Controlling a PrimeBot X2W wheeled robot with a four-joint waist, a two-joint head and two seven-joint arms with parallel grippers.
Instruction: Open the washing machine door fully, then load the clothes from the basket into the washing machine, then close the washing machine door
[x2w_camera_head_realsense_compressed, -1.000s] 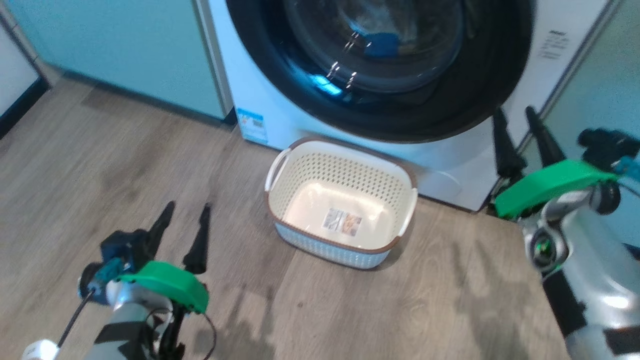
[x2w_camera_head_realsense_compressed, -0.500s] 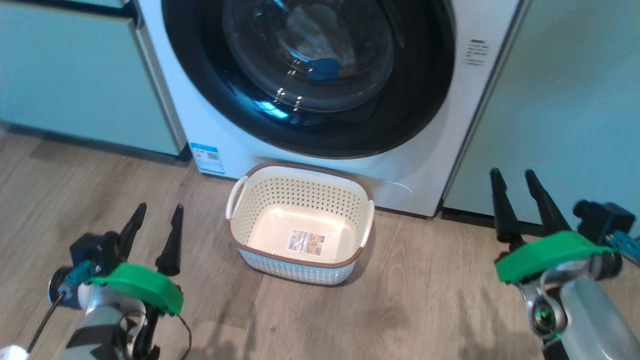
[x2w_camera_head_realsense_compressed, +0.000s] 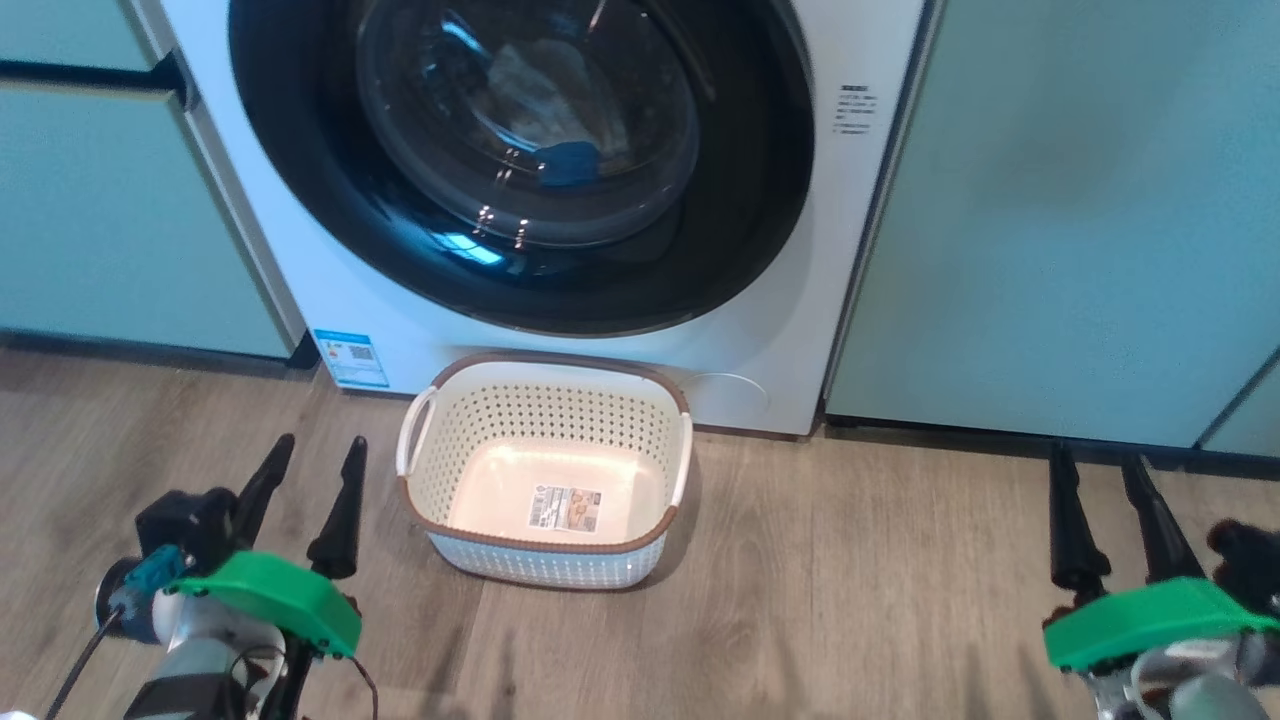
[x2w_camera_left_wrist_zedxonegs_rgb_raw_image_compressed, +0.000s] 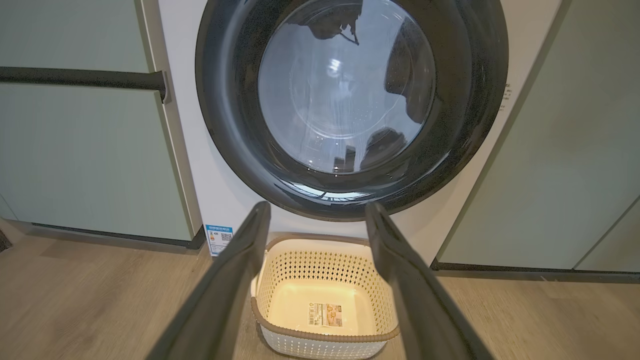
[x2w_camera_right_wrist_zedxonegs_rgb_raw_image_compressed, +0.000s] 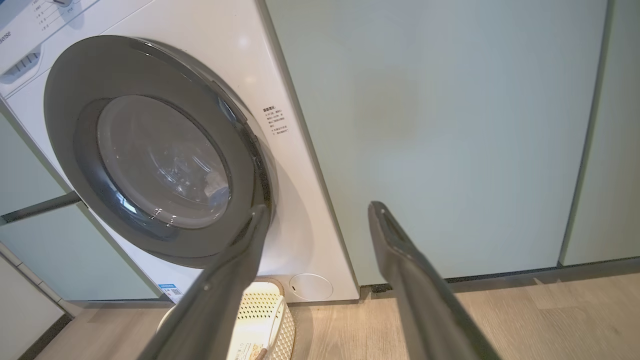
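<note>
The white washing machine (x2w_camera_head_realsense_compressed: 780, 330) stands ahead with its round black door (x2w_camera_head_realsense_compressed: 740, 200) lying shut against the front. Through the glass I see pale clothes (x2w_camera_head_realsense_compressed: 535, 95) with a blue part (x2w_camera_head_realsense_compressed: 568, 163) inside the drum. The cream basket (x2w_camera_head_realsense_compressed: 540, 568) sits on the floor just below the door, holding nothing but its label. My left gripper (x2w_camera_head_realsense_compressed: 320, 442) hovers open to the basket's left, and my right gripper (x2w_camera_head_realsense_compressed: 1096, 456) hangs open far to its right. In the left wrist view, the left gripper (x2w_camera_left_wrist_zedxonegs_rgb_raw_image_compressed: 317, 206) points at the door (x2w_camera_left_wrist_zedxonegs_rgb_raw_image_compressed: 225, 125) above the basket (x2w_camera_left_wrist_zedxonegs_rgb_raw_image_compressed: 320, 345). In the right wrist view, the right gripper (x2w_camera_right_wrist_zedxonegs_rgb_raw_image_compressed: 319, 206) faces the washer's right edge (x2w_camera_right_wrist_zedxonegs_rgb_raw_image_compressed: 300, 210).
Pale green cabinets flank the washer on the left (x2w_camera_head_realsense_compressed: 100, 230) and right (x2w_camera_head_realsense_compressed: 1080, 220). A dark bar handle (x2w_camera_left_wrist_zedxonegs_rgb_raw_image_compressed: 80, 78) crosses the left cabinet. Wood floor (x2w_camera_head_realsense_compressed: 850, 580) stretches between basket and right gripper. A blue sticker (x2w_camera_head_realsense_compressed: 350, 358) marks the washer's lower left.
The head camera has swung, so washer and basket slid left and the right cabinet came into view. My right gripper now sits lower in the picture. Both grippers stay open.
</note>
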